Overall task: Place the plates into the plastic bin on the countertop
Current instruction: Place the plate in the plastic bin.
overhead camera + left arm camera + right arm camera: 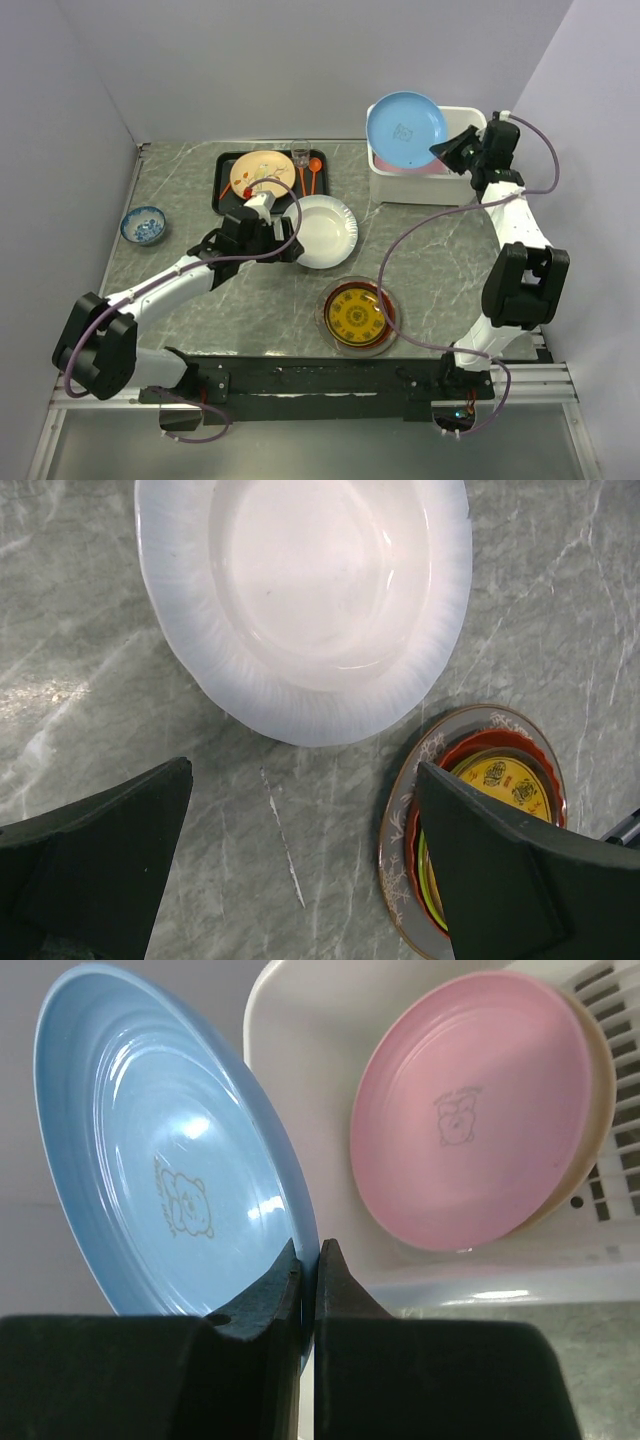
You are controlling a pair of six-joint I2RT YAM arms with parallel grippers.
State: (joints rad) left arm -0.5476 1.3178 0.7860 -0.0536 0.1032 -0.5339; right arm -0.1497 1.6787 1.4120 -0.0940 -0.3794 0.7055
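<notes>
My right gripper [447, 150] [308, 1250] is shut on the rim of a light blue plate [405, 130] [160, 1140], holding it tilted on edge above the left end of the white plastic bin [420, 190] [320, 1110]. Inside the bin a pink plate [470, 1110] leans against a cream one. A white plate [325, 230] [310, 590] lies on the countertop [440, 260]. My left gripper [287, 243] [302, 770] hangs open just beside it, with nothing between the fingers. A stack of plates topped by a gold-patterned dark red one [357, 315] [500, 775] sits at the front centre.
A black tray [225, 190] at the back holds a cream floral plate [262, 172] and an orange spoon [314, 170]. A small blue-patterned bowl [143, 224] stands near the left edge. Walls close in the left, back and right sides.
</notes>
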